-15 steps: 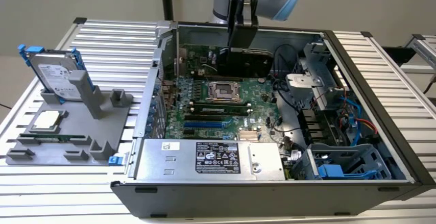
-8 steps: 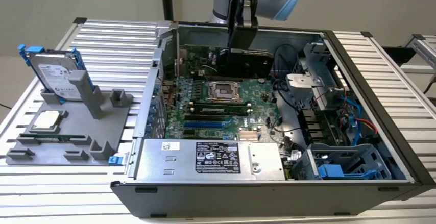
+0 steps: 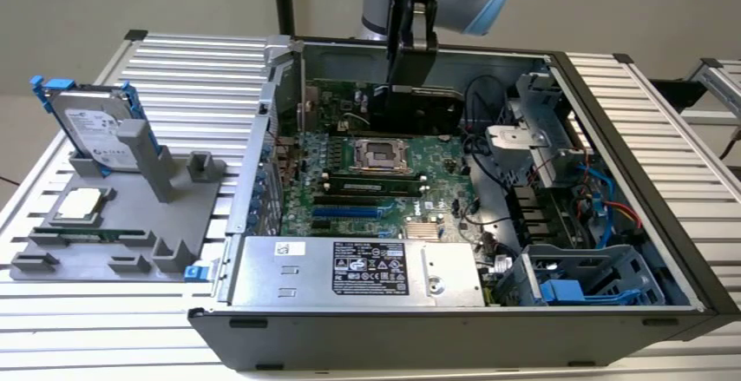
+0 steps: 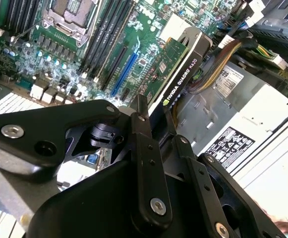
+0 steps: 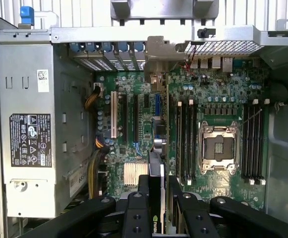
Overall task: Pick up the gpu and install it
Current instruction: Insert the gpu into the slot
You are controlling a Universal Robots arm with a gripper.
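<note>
The gpu [image 3: 424, 108] hangs on edge over the far part of the green motherboard [image 3: 431, 157], inside the open computer case [image 3: 648, 216]. My gripper [image 3: 414, 49] reaches down from above and is shut on the card's upper edge. In the second wrist view the gpu [image 4: 186, 69] shows its black shroud and green board, tilted above the slots, with my gripper [image 4: 156, 124] clamped on its near end. The first wrist view shows the gpu [image 5: 156, 171] edge-on between my black fingers [image 5: 135, 208], above the expansion slots [image 5: 134, 119].
A grey fixture [image 3: 116, 242] outside the case, at the exterior view's left, holds a hard drive with blue rails [image 3: 99, 125] and a processor [image 3: 79, 204]. Inside are the power supply [image 3: 347, 268], the empty processor socket [image 3: 380, 154], loose cables [image 3: 602, 192] and a blue drive cage [image 3: 567, 292].
</note>
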